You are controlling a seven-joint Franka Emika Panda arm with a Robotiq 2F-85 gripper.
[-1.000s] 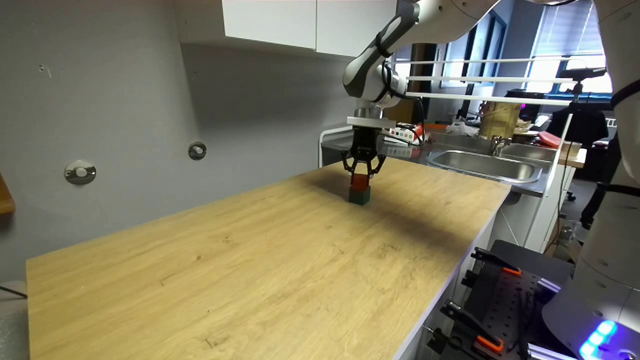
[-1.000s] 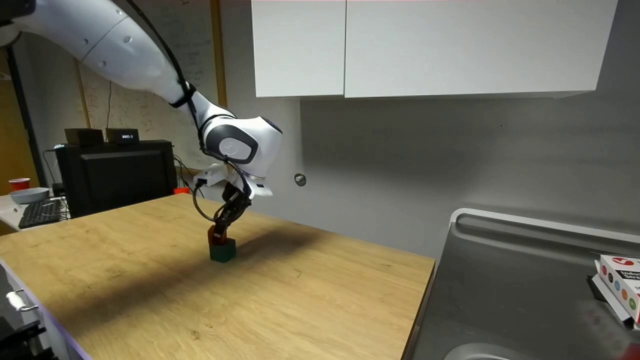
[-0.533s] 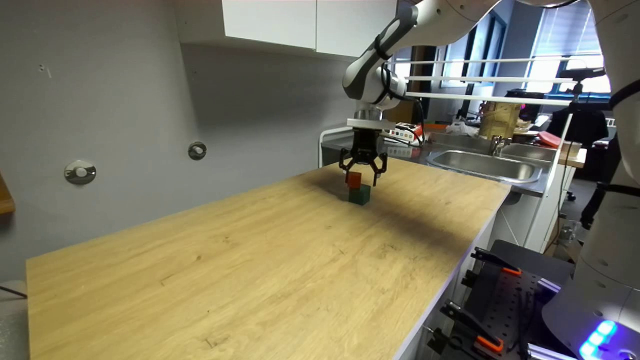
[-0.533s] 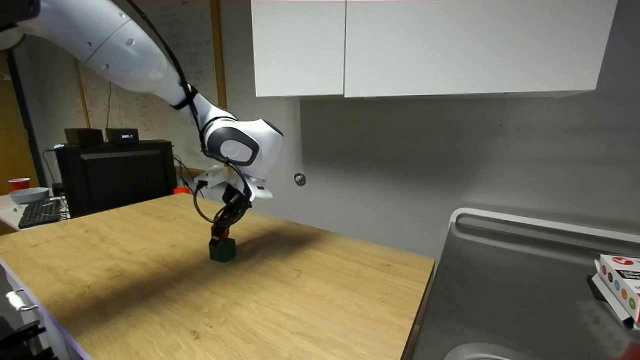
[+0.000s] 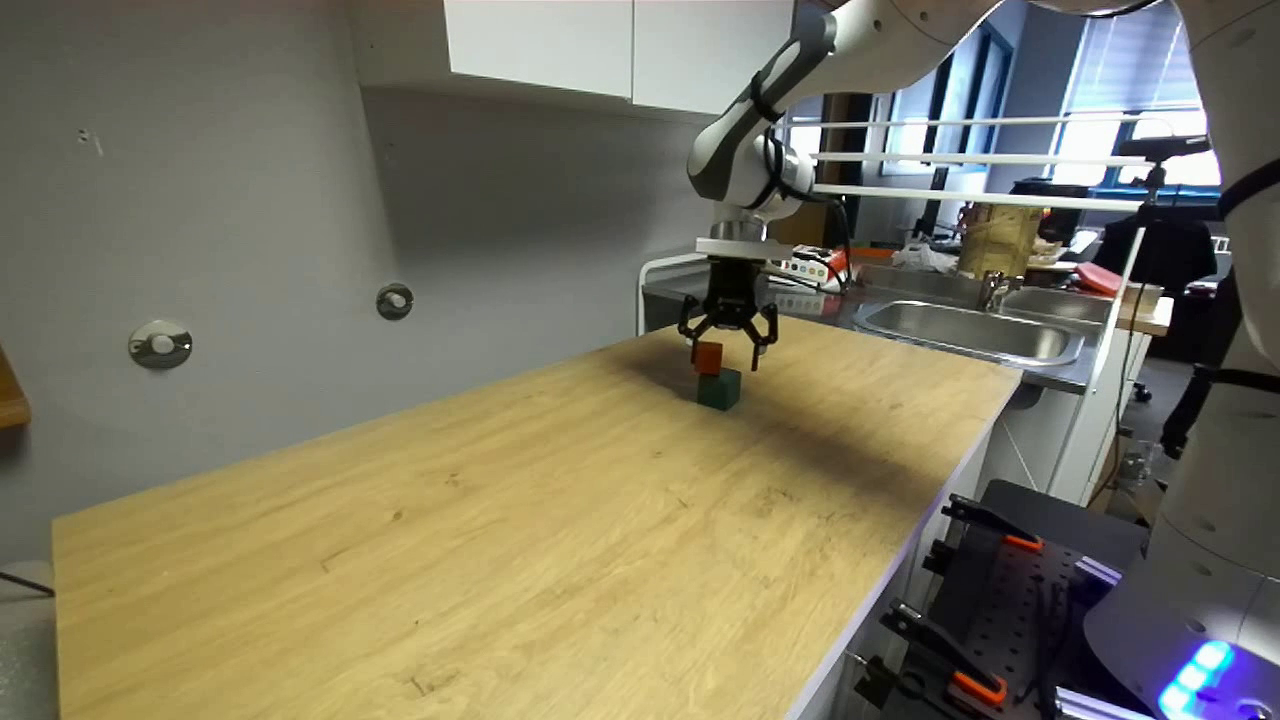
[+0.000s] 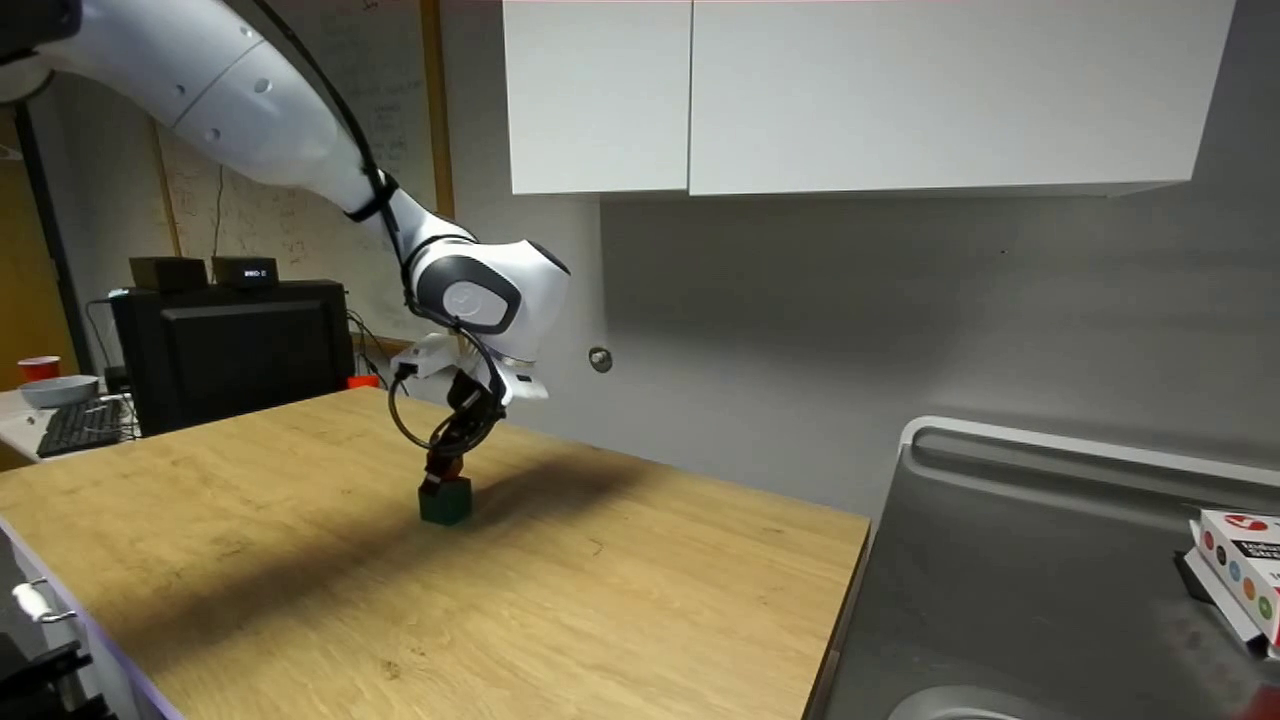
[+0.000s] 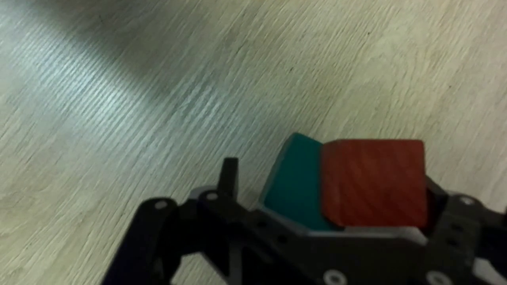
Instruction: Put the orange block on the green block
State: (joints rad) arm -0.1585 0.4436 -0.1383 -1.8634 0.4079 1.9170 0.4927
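The orange block (image 5: pixel 708 358) sits off-centre on the green block (image 5: pixel 719 390), with a strip of the green top uncovered. From the wrist, the orange block (image 7: pixel 374 182) covers the right part of the green block (image 7: pixel 297 184). My gripper (image 5: pixel 726 358) stands open around the orange block. One of its fingers (image 7: pixel 228 178) is well apart from both blocks; the opposite one is right beside the orange block, and whether they touch I cannot tell. In an exterior view the gripper hides much of the orange block (image 6: pixel 453 468), above the green block (image 6: pixel 446 502).
Both blocks stand on a wooden table (image 5: pixel 500 520) near the grey wall. Beyond the table's far end lies a metal counter with a sink (image 5: pixel 965 332) and a box (image 6: pixel 1245 565). White cabinets (image 6: pixel 940 95) hang above. A dark monitor (image 6: pixel 235 355) stands behind the table.
The gripper has opened from its grip on the orange block, and the arm has moved a little at the same height. The orange block has shifted sideways on the green block, which has stayed put.
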